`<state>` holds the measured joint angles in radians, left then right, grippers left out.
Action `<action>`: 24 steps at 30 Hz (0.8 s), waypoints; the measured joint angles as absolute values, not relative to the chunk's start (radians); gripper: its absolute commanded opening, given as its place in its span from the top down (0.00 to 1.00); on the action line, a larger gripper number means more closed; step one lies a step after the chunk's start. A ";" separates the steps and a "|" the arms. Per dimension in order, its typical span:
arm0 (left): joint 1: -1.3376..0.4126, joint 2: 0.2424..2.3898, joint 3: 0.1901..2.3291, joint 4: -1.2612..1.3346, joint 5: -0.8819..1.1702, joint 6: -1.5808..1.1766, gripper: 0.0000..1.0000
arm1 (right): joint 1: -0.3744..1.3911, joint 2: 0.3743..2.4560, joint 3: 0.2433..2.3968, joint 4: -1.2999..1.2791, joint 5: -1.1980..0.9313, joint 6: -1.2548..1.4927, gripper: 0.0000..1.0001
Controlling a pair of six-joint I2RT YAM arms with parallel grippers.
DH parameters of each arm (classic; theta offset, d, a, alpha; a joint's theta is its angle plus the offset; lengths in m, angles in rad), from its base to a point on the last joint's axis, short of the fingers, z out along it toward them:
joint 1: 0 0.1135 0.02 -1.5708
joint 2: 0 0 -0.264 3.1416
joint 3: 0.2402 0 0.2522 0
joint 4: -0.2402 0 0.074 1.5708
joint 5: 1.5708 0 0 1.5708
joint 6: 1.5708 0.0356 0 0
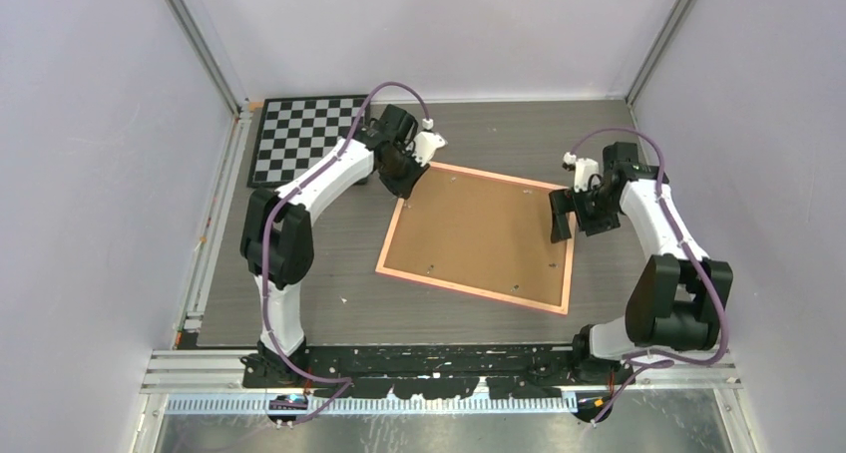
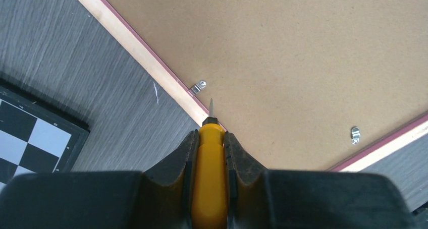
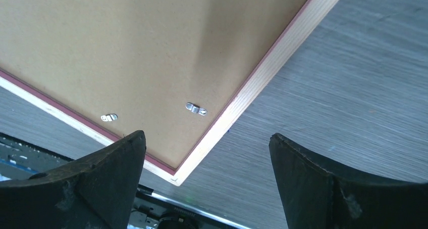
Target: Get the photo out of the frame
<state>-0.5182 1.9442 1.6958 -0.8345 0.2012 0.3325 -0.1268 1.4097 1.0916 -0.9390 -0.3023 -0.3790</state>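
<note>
Between the left gripper's [image 2: 210,136] jaws a yellow screwdriver [image 2: 210,183] was pinched; under the right gripper's [image 3: 207,135] spread jaws lay the frame [image 3: 126,47].

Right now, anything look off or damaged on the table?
Nothing damaged or spilled. Only the frame lies back-up and skewed to the table edges; the left gripper holds a yellow-handled tool near a clip.
</note>
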 measured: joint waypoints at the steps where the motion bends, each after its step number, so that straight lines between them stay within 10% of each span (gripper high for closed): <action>1: -0.522 1.953 1.702 -0.834 0.196 0.334 1.00 | -0.128 1.430 1.091 -0.948 -0.302 -0.382 0.06; 24: -0.529 1.990 1.718 -0.809 0.141 0.350 1.00 | -0.127 1.729 1.113 -0.968 -0.305 -0.276 0.07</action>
<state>-0.5293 1.9896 1.7176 -0.8085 0.1406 0.3496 -0.1272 1.7290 1.1130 -0.9676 -0.3054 -0.2760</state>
